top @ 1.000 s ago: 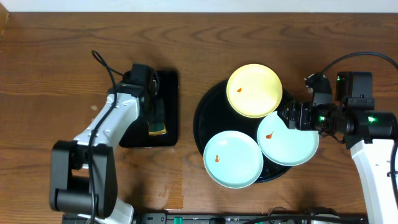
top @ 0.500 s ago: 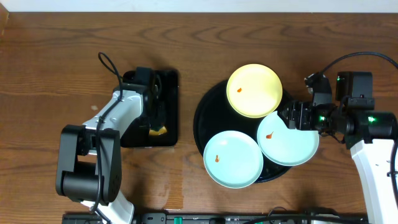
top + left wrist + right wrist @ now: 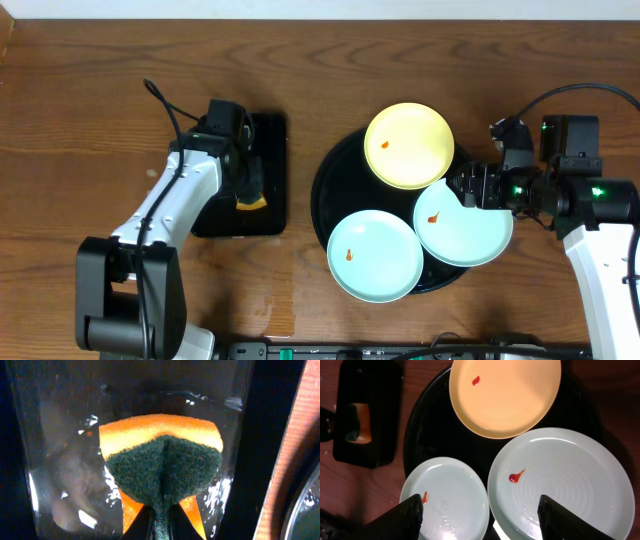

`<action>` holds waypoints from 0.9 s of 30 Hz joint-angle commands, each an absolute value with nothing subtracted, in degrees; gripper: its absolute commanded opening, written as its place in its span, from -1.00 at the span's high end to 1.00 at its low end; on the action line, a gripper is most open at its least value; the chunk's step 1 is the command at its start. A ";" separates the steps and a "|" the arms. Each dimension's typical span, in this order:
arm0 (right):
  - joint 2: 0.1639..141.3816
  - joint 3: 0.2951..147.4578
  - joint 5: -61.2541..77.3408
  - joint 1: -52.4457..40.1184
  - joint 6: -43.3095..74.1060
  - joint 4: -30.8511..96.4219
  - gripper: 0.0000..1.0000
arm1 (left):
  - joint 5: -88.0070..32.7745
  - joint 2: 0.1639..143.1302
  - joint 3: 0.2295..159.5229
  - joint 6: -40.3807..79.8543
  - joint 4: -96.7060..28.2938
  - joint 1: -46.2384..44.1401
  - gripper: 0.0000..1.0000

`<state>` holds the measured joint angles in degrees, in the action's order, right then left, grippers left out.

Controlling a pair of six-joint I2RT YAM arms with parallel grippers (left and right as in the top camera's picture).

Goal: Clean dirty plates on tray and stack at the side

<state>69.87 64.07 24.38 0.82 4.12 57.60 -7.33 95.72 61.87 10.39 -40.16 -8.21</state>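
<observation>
My left arm rises from the near edge of the desk, elbow bent, wrist tipped down over the small rectangular tray. My right arm comes in from the right edge, wrist aimed across the round black tray below it.

I count three plates, all on that round tray. The yellow plate lies ahead of my right claw. One mint plate lies beneath it, and a second mint plate lies further left, closer to the near edge. Each plate carries one orange-red smear. There is one sponge.

My left claw is pinched tight on the sponge, creasing its green face, above the rectangular tray. My right claw gapes wide, gripping nothing.
</observation>
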 commanded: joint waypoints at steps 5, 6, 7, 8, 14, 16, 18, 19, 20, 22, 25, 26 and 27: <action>69.87 65.17 24.40 -0.08 4.69 57.43 -0.43 | -6.83 99.22 58.70 9.39 -36.49 -8.19 0.85; 69.87 65.17 24.40 -0.08 4.69 57.23 -0.43 | -6.85 99.33 58.72 9.41 -36.51 -8.19 0.85; 69.87 65.17 24.38 -0.08 4.69 57.06 -0.43 | -6.85 99.33 58.72 9.41 -36.56 -8.19 0.85; 69.87 65.17 24.36 -0.08 4.69 56.90 -0.43 | -6.85 99.22 58.74 9.41 -36.80 -8.19 0.85; 70.02 64.79 22.26 -0.10 4.69 54.70 -0.28 | -6.85 97.12 61.89 9.91 -41.87 -8.19 0.85; 70.72 64.69 21.67 -0.10 4.67 53.28 -0.06 | -6.83 95.83 62.63 9.91 -42.83 -8.19 0.85; 71.96 64.69 19.81 -0.10 4.69 52.36 0.15 | -6.81 95.33 62.61 9.91 -43.03 -8.19 0.85; 72.73 64.69 19.49 -0.10 4.69 51.99 0.16 | -6.81 95.37 62.57 9.91 -43.09 -8.19 0.85; 73.58 64.69 19.51 -0.10 4.69 51.57 0.14 | -6.79 95.50 62.24 10.15 -42.94 -8.19 0.85; 75.72 64.69 19.49 -0.10 4.60 50.24 0.04 | -6.76 95.72 60.55 10.79 -41.01 -8.19 0.85; 79.55 64.69 19.53 -0.08 3.38 47.24 0.01 | -5.74 97.36 57.25 11.64 -35.59 -8.16 0.85; 80.66 64.69 19.53 -0.10 3.38 46.28 0.03 | -5.72 97.89 56.71 11.64 -34.52 -8.16 0.85; 82.54 64.69 19.53 -0.10 3.38 44.69 0.04 | -5.69 98.83 55.96 11.62 -33.17 -8.16 0.85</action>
<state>79.44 64.07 19.99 0.82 4.14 46.70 -6.92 96.71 58.39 10.72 -34.96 -8.21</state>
